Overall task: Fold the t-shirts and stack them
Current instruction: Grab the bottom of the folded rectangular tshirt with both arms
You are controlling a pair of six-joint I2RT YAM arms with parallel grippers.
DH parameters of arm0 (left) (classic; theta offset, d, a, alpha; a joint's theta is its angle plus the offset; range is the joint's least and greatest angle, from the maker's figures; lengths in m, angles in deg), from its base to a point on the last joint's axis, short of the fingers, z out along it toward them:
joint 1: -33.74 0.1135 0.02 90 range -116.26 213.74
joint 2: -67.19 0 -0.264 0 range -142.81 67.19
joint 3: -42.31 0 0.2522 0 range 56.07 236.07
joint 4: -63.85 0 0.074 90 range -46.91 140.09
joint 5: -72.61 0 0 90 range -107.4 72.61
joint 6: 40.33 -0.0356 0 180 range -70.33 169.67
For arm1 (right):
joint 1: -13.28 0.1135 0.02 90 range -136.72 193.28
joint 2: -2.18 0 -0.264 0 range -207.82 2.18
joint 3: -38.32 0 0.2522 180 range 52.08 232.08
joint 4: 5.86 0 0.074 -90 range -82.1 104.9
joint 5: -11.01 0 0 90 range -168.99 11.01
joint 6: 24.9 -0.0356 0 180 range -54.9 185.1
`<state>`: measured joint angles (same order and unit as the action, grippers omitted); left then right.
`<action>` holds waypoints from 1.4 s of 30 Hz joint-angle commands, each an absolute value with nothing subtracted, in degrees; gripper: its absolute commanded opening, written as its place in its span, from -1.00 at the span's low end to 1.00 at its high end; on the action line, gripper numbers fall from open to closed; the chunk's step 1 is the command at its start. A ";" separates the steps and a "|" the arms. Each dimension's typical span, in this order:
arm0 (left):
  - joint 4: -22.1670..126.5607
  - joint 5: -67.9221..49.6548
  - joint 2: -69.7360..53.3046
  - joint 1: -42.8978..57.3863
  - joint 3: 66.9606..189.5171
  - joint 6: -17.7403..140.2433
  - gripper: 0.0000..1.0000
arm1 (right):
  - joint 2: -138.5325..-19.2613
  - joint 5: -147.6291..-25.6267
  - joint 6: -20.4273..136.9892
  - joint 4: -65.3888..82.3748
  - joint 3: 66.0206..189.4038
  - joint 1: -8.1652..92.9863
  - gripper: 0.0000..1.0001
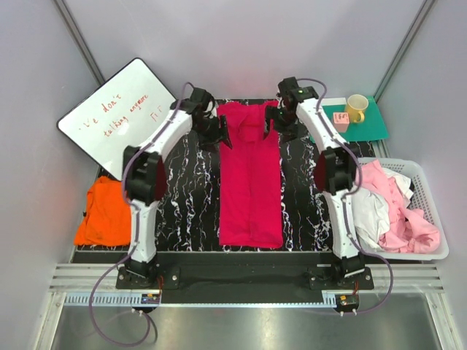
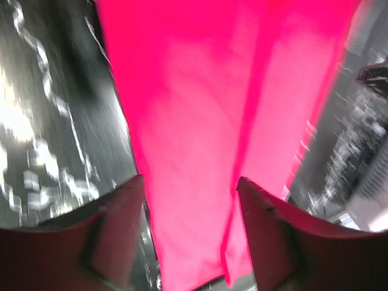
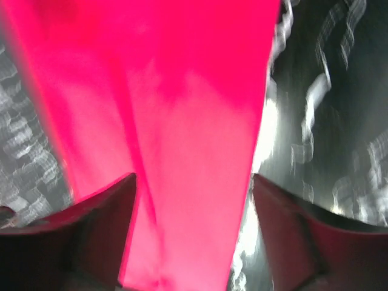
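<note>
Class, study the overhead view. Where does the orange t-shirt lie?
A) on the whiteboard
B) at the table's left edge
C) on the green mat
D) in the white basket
B: the orange t-shirt lies at the table's left edge; the basket on the right holds only pink and white cloth.

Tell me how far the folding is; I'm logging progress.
Looks done: orange shirt at the left edge of the table. In hand: red shirt folded to a long strip, left gripper and right gripper open at its far end. Left: pink and white shirts in the basket.
</note>
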<state>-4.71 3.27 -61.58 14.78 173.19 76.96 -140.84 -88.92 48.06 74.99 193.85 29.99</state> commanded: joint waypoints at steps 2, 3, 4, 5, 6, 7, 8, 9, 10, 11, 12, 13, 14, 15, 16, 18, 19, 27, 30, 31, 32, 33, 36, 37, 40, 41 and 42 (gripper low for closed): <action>-0.71 8.26 -42.70 14.67 158.85 76.65 0.43 | -115.11 -91.61 44.89 74.52 175.78 28.84 0.79; -0.62 9.57 -41.46 14.67 153.85 76.65 0.43 | -112.80 -93.73 43.31 74.52 171.30 28.23 0.79; -0.27 10.20 -40.14 14.76 150.67 76.92 0.42 | -110.69 -95.41 42.69 74.52 162.64 27.96 0.80; 0.25 11.16 -37.43 14.67 147.77 77.27 0.42 | -106.67 -98.03 42.16 74.26 158.12 27.96 0.80; 1.48 12.39 -35.92 14.67 141.91 77.53 0.42 | -104.54 -98.93 41.29 73.91 149.29 27.79 0.80; 2.27 12.92 -34.25 14.58 138.98 77.79 0.42 | -102.43 -99.55 40.84 73.38 144.93 27.79 0.80; 3.15 13.45 -31.28 14.58 136.34 78.06 0.42 | -98.14 -101.21 40.32 72.07 140.80 27.70 0.80; 4.38 13.63 -29.77 14.58 130.66 78.23 0.42 | -96.01 -101.57 39.70 71.45 133.28 27.61 0.80; 4.91 13.80 -28.45 14.58 128.17 78.32 0.42 | -93.99 -103.23 39.35 70.83 129.63 27.52 0.79; 5.53 14.42 -26.09 14.58 125.36 78.67 0.42 | -90.23 -103.94 38.39 69.44 126.29 27.52 0.79; 7.01 14.68 -24.93 14.50 122.89 79.02 0.41 | -88.54 -104.38 37.68 68.81 120.25 27.52 0.78; 7.98 14.95 -23.70 14.32 117.99 79.38 0.42 | -86.87 -105.95 37.15 67.24 117.41 27.35 0.75; 9.39 15.04 -21.60 14.15 116.03 79.99 0.42 | -84.15 -106.93 35.93 66.44 114.86 27.43 0.75; 10.10 14.95 -20.71 13.97 114.01 80.43 0.42 | -82.91 -107.63 35.13 65.39 109.79 27.43 0.73; 10.97 15.12 -19.48 13.53 110.34 81.22 0.42 | -81.07 -109.38 34.43 63.03 107.47 27.43 0.71; 13.08 15.48 -18.59 12.83 107.24 82.01 0.41 | -79.82 -110.80 32.23 60.64 101.07 27.43 0.68; 13.79 15.65 -17.81 11.96 105.05 82.97 0.41 | -79.38 -112.63 31.44 58.20 99.38 27.43 0.66; 21.17 14.77 -18.76 6.07 98.35 87.55 0.30 | -82.36 -116.25 31.52 49.57 89.09 27.43 0.57; 23.72 14.77 -20.43 5.01 97.55 89.13 0.24 | -85.00 -116.69 31.87 46.49 87.94 27.52 0.49; 24.07 14.60 -21.57 4.83 97.64 89.40 0.24 | -86.48 -116.78 32.13 45.26 88.02 27.52 0.48; 24.77 14.51 -22.10 4.57 97.64 89.57 0.23 | -87.37 -116.95 32.22 44.73 88.11 27.52 0.48; 25.04 14.42 -22.63 4.22 97.99 89.57 0.23 | -88.16 -117.04 32.31 44.29 88.29 27.52 0.47; 26.45 14.24 -25.61 3.25 98.78 90.10 0.22 | -90.97 -117.74 32.40 41.83 89.34 27.52 0.43; 26.54 14.51 -26.32 2.90 99.22 90.28 0.21 | -92.20 -117.75 32.23 41.48 89.69 27.52 0.43; 26.98 14.51 -28.43 1.23 100.45 90.98 0.18 | -94.92 -118.01 32.75 40.68 91.27 27.52 0.37; 27.06 14.68 -28.70 0.79 100.80 91.15 0.16 | -95.63 -118.27 32.84 40.59 91.89 27.52 0.36; 26.89 14.77 -29.13 0.18 100.89 91.42 0.15 | -97.03 -119.14 32.93 40.77 92.15 27.52 0.34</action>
